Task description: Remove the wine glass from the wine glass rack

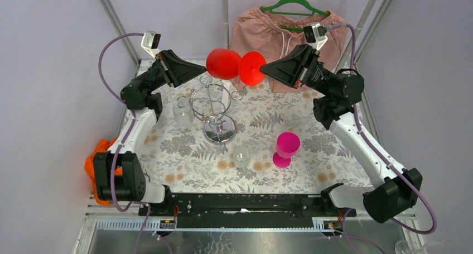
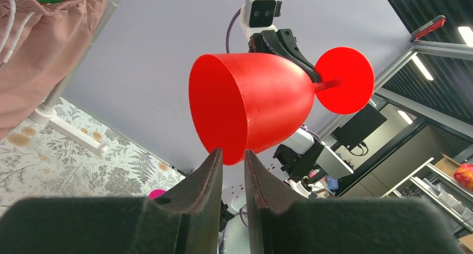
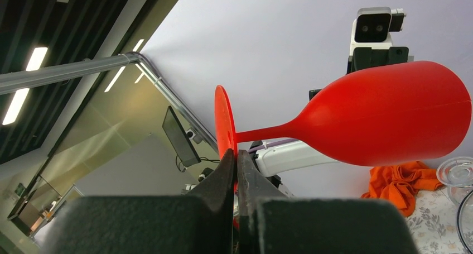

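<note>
We've got the red plastic wine glass (image 1: 223, 63) sideways: left gripper (image 2: 231, 153) nears rim, right gripper (image 3: 235, 153) clamps foot, over leaf-print tablecloth (image 1: 312, 148), lilac walls (image 1: 50, 70).

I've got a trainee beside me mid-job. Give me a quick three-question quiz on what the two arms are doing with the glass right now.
1. Multiple choice: which part of the red wine glass does the right gripper pinch?
A. the bowl's rim
B. the stem
C. the flat round foot

2. True or false: the glass hangs from a hook of the wine glass rack.

3. Fill in: the left gripper nears the bowl's ____.

Key
1. C.
2. False. The glass is held on its side in the air by the right gripper, off the rack.
3. Rim.
</note>
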{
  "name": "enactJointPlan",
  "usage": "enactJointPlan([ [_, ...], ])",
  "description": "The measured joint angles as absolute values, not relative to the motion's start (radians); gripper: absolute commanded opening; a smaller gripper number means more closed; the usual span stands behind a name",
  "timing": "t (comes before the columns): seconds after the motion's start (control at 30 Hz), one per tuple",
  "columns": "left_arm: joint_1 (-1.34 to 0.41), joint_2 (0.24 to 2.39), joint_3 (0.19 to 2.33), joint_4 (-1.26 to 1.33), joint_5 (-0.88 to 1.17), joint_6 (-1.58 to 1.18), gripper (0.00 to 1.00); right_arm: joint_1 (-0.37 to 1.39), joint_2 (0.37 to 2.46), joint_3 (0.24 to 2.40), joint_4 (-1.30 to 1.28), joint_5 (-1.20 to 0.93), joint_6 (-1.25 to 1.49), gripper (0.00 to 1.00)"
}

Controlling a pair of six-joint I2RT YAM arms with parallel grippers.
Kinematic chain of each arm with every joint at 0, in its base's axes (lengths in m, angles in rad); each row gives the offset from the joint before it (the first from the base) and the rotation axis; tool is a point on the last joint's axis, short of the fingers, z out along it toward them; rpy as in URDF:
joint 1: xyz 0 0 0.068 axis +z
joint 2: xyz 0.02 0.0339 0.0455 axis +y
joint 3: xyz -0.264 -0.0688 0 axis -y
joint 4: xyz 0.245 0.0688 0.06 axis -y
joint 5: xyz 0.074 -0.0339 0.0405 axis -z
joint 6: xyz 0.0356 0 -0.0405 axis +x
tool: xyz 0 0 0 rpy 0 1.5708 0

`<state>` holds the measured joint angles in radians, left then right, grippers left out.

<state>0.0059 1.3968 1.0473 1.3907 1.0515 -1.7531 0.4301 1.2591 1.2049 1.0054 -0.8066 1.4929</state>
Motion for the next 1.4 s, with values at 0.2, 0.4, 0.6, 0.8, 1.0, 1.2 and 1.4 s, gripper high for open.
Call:
enactJointPlan([
  [0.2,0.006,1.378,1.047,1.390,1.052,-1.754,0.27,0.434,1.287,1.205,1.043,-0.806,1.510,0.00],
  [0.4,0.002,1.371,1.045,1.391,1.054,-1.753,0.27,0.451,1.308,1.205,1.068,-0.806,1.527,0.00],
  [0.6,-0.012,1.369,1.036,1.399,1.055,-1.758,0.27,0.465,1.345,1.195,1.178,-0.802,1.593,0.00],
  [0.8,-0.010,1.343,1.013,1.448,1.050,-1.811,0.28,0.466,1.390,1.136,1.378,-0.768,1.720,0.00],
  [1.0,-0.010,1.203,0.963,1.438,1.047,-1.815,0.30,0.467,1.428,1.059,1.533,-0.724,1.836,0.00],
  [1.2,-0.015,1.030,0.926,1.314,1.047,-1.720,0.32,0.497,1.471,1.031,1.567,-0.713,1.892,0.00],
  [1.4,-0.041,0.976,0.892,1.187,1.047,-1.627,0.34,0.566,1.496,1.037,1.583,-0.697,1.888,0.00],
])
